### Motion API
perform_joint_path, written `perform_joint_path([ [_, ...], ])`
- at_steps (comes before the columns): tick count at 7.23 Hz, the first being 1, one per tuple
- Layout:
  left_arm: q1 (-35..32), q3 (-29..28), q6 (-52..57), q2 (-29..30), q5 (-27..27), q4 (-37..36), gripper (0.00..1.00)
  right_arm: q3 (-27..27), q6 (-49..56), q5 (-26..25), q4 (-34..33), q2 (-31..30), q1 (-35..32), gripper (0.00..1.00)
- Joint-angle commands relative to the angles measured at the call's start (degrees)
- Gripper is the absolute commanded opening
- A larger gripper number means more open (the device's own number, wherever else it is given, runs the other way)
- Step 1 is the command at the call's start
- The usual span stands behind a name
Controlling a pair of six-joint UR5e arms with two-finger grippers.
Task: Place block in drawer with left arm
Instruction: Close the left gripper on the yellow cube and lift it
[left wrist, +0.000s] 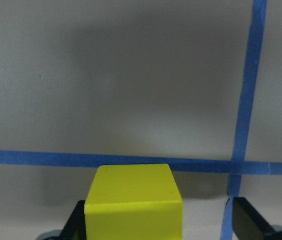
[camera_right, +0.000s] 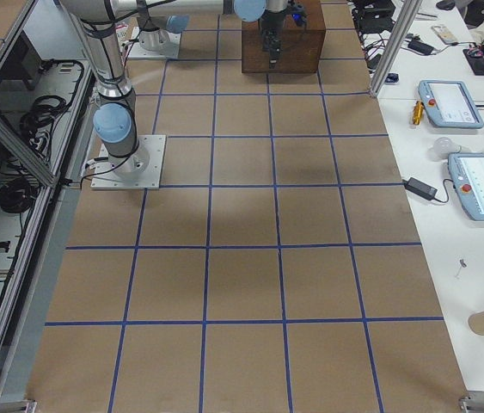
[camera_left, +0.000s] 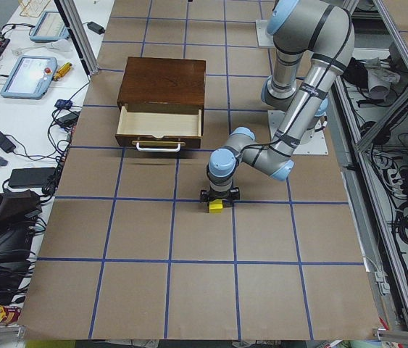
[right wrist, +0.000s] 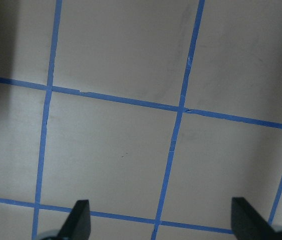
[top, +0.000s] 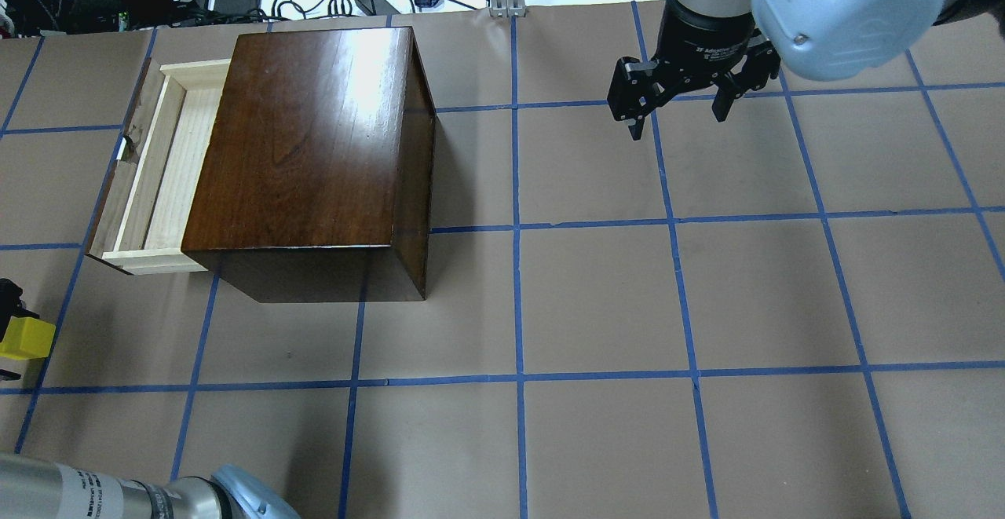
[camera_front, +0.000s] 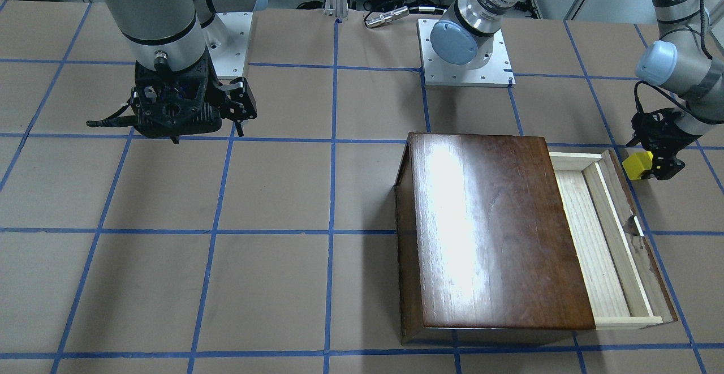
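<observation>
The yellow block (left wrist: 133, 202) sits between the fingers of my left gripper (left wrist: 156, 225). It touches one finger (left wrist: 75, 222), and the other finger (left wrist: 246, 220) stands apart from it, so the gripper is open around it. The block (camera_front: 637, 165) is low over the table, outside the drawer and just past the robot-side end of its dark front panel. It also shows at the left edge of the overhead view (top: 25, 338). The drawer (camera_front: 599, 238) is pulled out of the dark-brown box (camera_front: 492, 227) and is empty. My right gripper (top: 677, 120) hangs open and empty, far from the box.
The drawer's metal handle (camera_left: 159, 147) sticks out from its front panel. The two arm base plates (camera_front: 465, 51) (camera_front: 226, 40) are bolted at the robot side of the table. Cables and tablets (camera_left: 28, 76) lie off the table's far side.
</observation>
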State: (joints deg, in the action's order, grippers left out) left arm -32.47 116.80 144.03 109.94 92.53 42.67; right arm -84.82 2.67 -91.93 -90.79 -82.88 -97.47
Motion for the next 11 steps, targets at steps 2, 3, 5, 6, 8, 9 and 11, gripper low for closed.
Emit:
perform_joint_path([
  [2,0.0,-0.2,0.5,1.8,-1.0,-1.5,1.00,0.0,0.0,0.0,0.0,0.0,0.0,1.00],
  [3,0.0,-0.4,0.5,2.1,-1.0,-1.5,1.00,0.0,0.1,0.0,0.0,0.0,0.0,1.00],
  [5,0.0,-0.6,0.3,2.1,-1.1,-1.5,0.94,0.0,0.1,0.0,0.0,0.0,0.0,1.00],
  [6,0.0,-0.6,0.4,2.1,-1.1,-1.5,0.69,0.0,0.1,0.0,0.0,0.0,0.0,1.00],
  [8,0.0,-0.6,-0.2,1.9,-1.0,-1.9,0.00,0.0,0.1,0.0,0.0,0.0,0.0,1.00],
  [9,0.0,-0.6,0.0,1.9,-1.1,-1.9,0.00,0.0,0.0,0.0,0.0,0.0,0.0,1.00],
  [11,0.0,-0.6,0.0,2.0,-1.1,-1.9,0.00,0.0,0.0,0.0,0.0,0.0,0.0,1.00],
])
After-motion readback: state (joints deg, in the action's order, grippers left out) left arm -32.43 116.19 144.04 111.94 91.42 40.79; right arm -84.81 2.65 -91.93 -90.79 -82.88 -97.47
